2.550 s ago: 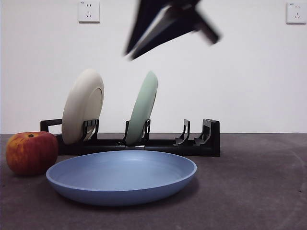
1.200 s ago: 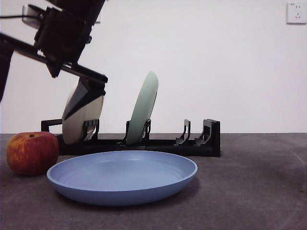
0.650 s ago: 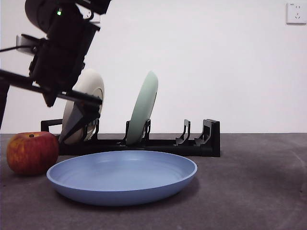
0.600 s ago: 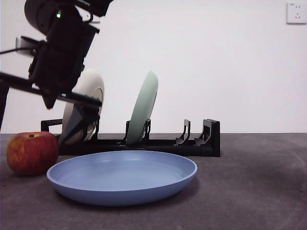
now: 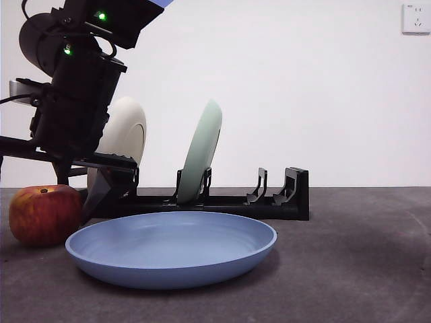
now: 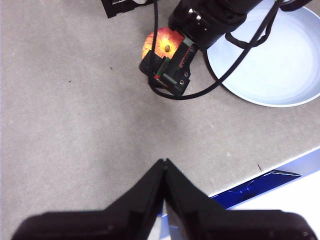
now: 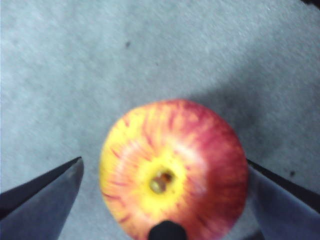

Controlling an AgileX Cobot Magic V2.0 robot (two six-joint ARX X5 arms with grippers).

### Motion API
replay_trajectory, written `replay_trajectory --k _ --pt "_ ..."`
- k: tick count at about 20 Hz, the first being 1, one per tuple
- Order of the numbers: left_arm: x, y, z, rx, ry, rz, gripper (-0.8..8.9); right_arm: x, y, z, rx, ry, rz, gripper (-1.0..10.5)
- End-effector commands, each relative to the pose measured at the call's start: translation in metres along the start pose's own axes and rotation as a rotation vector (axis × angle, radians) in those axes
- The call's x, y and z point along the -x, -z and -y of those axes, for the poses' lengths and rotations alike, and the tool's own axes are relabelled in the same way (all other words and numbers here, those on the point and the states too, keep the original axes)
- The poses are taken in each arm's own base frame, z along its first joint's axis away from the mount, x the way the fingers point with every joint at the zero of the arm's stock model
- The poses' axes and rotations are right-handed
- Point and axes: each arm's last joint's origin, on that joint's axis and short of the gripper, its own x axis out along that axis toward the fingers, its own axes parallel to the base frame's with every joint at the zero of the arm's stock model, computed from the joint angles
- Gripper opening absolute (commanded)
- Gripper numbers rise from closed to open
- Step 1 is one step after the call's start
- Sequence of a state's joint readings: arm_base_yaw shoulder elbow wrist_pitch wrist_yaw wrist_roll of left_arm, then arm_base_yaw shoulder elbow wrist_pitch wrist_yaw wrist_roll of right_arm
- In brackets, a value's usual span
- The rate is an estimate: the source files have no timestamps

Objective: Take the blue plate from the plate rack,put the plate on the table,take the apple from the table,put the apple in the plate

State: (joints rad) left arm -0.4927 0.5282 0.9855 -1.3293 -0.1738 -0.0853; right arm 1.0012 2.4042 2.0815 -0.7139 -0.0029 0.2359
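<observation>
The red apple (image 5: 44,214) sits on the table (image 5: 350,269) at the left, just left of the blue plate (image 5: 172,247), which lies flat in front of the plate rack (image 5: 269,202). My right gripper (image 5: 50,182) is down around the apple, open. In the right wrist view its jaws stand either side of the apple (image 7: 190,130), apart from it, with the gripper (image 7: 164,165) centred over the stem dimple. My left gripper (image 6: 164,162) is shut and empty, high above the table. From there the apple (image 6: 162,44) and the blue plate (image 6: 272,60) show below.
A cream-white plate (image 5: 128,128) and a pale green plate (image 5: 201,151) stand upright in the rack's left slots; its right slots hold nothing. The right arm's dark body (image 5: 74,87) fills the upper left. A white wall stands behind.
The right arm has swung from the top centre to the left and come down, so its open jaws are now down on either side of the apple. Plate, apple and rack have not moved.
</observation>
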Motion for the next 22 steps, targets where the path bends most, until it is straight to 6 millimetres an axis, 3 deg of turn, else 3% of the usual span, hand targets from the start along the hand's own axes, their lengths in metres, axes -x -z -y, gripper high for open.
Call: replay_trajectory --k 1,5,17,19,22 --pt "-0.001 0.001 0.000 -0.015 -0.006 0.002 -0.09 -0.007 0.003 0.000 0.002 0.007 -0.014 -0.1" --pt "-0.001 0.001 0.000 -0.019 -0.013 0.002 -0.09 0.004 -0.003 -0.001 0.005 0.003 0.021 -0.1" --pt "-0.001 0.001 0.000 -0.010 -0.013 0.003 -0.09 0.101 -0.006 -0.004 0.200 0.170 0.031 0.0" --pt "-0.001 0.001 0.000 -0.001 -0.013 0.003 -0.09 0.114 0.003 -0.001 0.192 0.163 0.079 0.0" --pt "-0.001 0.001 0.000 0.000 -0.013 0.002 -0.09 0.127 0.035 0.009 0.155 0.179 0.140 0.0"
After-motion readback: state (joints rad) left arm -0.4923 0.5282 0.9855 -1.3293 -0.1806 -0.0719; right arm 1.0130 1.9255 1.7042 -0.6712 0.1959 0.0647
